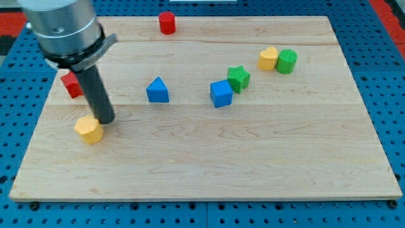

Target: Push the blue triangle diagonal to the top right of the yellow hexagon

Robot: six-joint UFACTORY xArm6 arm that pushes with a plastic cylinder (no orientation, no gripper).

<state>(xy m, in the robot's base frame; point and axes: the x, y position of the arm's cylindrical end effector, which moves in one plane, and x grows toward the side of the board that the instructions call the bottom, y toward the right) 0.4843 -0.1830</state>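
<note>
— what's under everything?

— a pale, light wooden table (266, 164) made of long planks joined side by side, the seams running from the view's left to the view's right.

— and around it?

— a blue perforated metal surface (380, 95) with regular rows of small holes, showing on the view's left, right and along the bottom edge.

— anything else?

— red patches (12, 19) at the view's top left corner and top right corner; what they belong to is unclear.

— light?

— even and soft, with faint shadows on the wood. no walls or windows show.
</note>
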